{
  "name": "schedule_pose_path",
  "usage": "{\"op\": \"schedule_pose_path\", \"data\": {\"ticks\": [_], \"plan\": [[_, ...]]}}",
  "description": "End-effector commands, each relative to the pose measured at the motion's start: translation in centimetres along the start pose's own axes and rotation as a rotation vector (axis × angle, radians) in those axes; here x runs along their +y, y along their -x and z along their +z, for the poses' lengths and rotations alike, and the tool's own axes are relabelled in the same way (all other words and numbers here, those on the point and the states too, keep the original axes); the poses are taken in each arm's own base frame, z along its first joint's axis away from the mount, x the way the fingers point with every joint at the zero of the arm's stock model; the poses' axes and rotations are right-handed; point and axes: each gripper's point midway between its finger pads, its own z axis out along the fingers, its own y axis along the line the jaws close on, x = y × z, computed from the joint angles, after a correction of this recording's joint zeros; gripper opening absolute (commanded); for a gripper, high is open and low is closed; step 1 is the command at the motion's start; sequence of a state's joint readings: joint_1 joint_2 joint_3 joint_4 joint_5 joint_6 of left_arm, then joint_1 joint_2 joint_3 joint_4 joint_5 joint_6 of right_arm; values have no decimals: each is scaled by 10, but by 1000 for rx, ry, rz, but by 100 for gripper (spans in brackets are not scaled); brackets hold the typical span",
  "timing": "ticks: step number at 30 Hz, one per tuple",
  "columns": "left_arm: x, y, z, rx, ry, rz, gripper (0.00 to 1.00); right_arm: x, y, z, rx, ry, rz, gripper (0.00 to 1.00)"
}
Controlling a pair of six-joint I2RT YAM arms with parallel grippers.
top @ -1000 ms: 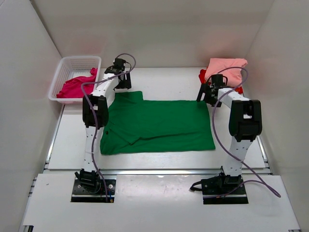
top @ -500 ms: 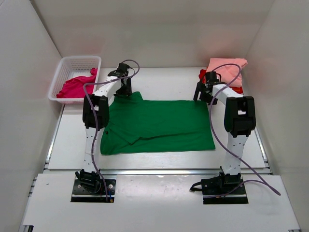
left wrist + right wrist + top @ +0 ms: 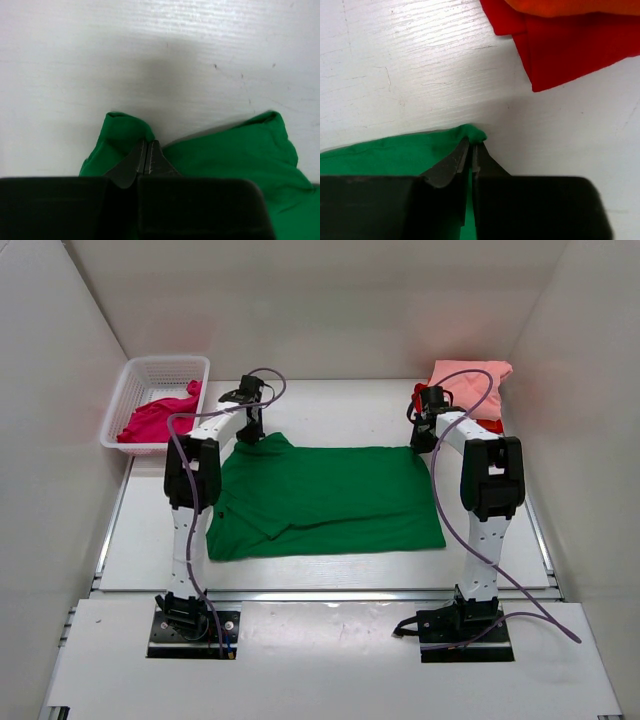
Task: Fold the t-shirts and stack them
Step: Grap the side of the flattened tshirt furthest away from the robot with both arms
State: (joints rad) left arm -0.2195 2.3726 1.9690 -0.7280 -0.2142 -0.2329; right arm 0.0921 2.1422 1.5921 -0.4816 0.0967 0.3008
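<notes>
Now that they are down at its far edge, left gripper (image 3: 146, 150) and right gripper (image 3: 471, 151) have gone from wide to clenched, each pinching a far corner of the green shirt (image 3: 330, 495). Grip is set, so the next fold can probably start. Shirt lies spread mid table (image 3: 340, 405), smooth, left part creased, cloth puckered at each pinch.

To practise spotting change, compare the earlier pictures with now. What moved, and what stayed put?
The left pincer and right pincer came down onto the green t-shirt's far corners and shut on them. The basket and folded stack stayed put.
</notes>
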Motion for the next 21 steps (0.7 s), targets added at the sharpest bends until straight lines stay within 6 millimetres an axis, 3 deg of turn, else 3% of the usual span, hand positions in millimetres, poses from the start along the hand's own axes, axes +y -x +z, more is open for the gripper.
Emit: {"op": "schedule_pose_path", "data": {"ticks": [1,7,11,14,16,17,21], "plan": [[-3,11,-22,-68,-41,-31,0,2,11,-1,-35,4,0,0],[4,54,-76,-242,-102,-101,0,2,29,-15,-95,48,9,0],[5,64,-113,-301,-154,-100,0,6,40,-29,-129,100,19,0],[8,55,-130,-305,-156,-88,0,5,38,-34,-131,111,7,0],[12,38,-137,-288,-159,-91,0,7,38,-41,-143,138,4,0],[11,34,-138,-288,-165,-96,0,10,30,-38,-130,144,-13,0],[14,-7,-145,-265,-177,-97,0,2,24,-49,-153,163,1,0]]}}
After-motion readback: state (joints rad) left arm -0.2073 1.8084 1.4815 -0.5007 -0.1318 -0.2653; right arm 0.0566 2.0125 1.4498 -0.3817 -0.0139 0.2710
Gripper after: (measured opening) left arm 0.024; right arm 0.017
